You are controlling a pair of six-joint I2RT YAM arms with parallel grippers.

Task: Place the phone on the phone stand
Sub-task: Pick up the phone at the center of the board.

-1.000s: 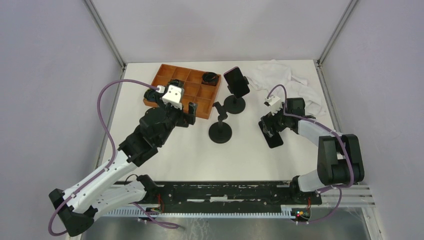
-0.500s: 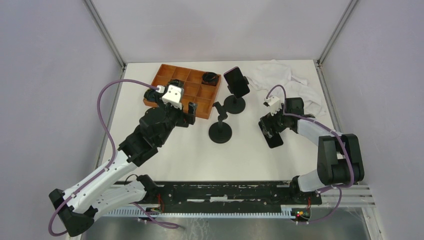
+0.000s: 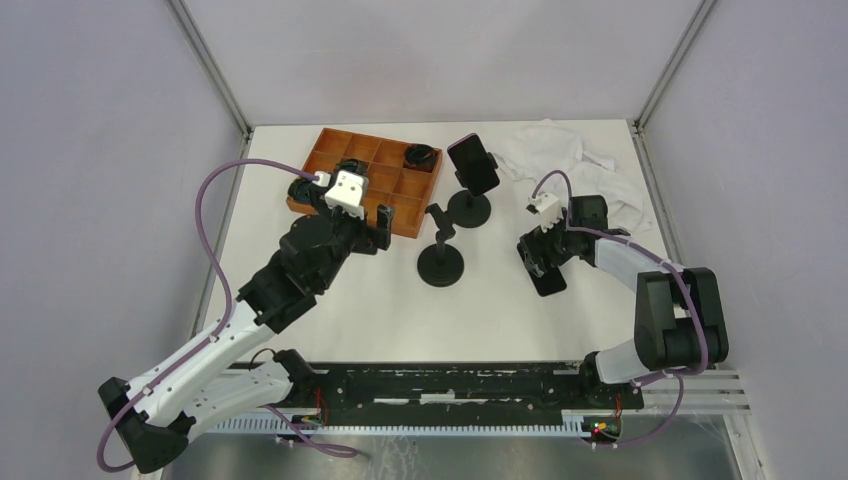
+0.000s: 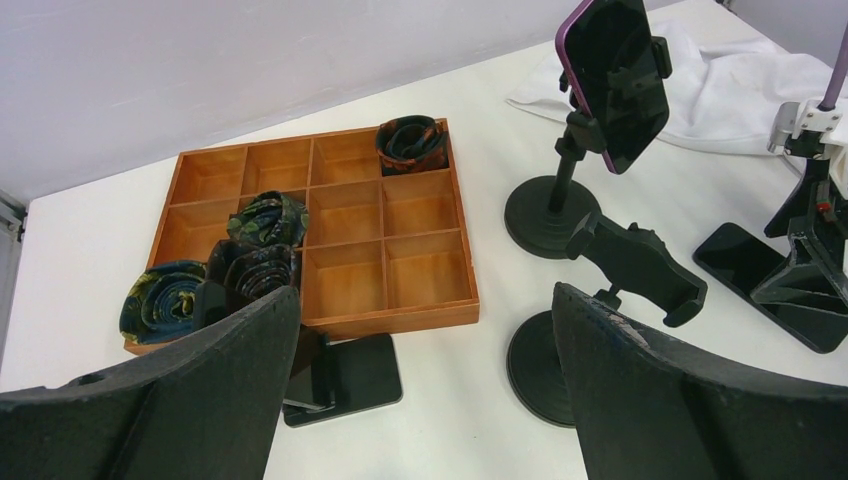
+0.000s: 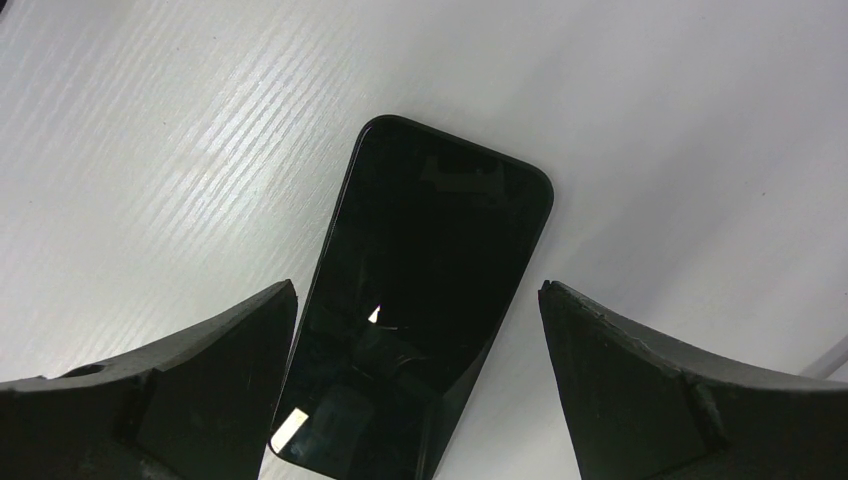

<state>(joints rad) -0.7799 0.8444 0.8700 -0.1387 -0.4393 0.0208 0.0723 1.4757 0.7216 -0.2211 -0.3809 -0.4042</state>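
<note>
A black phone point(image 5: 420, 300) lies flat, screen up, on the white table point(image 3: 500, 300) at the right point(image 3: 547, 277). My right gripper point(image 5: 417, 290) is open and low over it point(image 3: 538, 256), one finger on each side of the phone and neither touching it. An empty black phone stand point(image 3: 440, 255) with a tilted clamp point(image 4: 635, 268) stands left of that phone. Behind it a second stand point(image 3: 470, 208) holds a purple-edged phone point(image 4: 615, 80). My left gripper point(image 4: 420, 300) is open and empty near the tray's front edge point(image 3: 370, 225).
A wooden compartment tray point(image 4: 425, 275) at the back left holds several rolled dark cloths point(image 4: 265, 220). A small flat black stand point(image 4: 345, 375) sits against its front edge. A crumpled white cloth point(image 3: 570, 160) lies at the back right. Frame posts mark the far corners.
My right wrist has shifted very slightly over the flat phone. The left arm and both stands have not moved.
</note>
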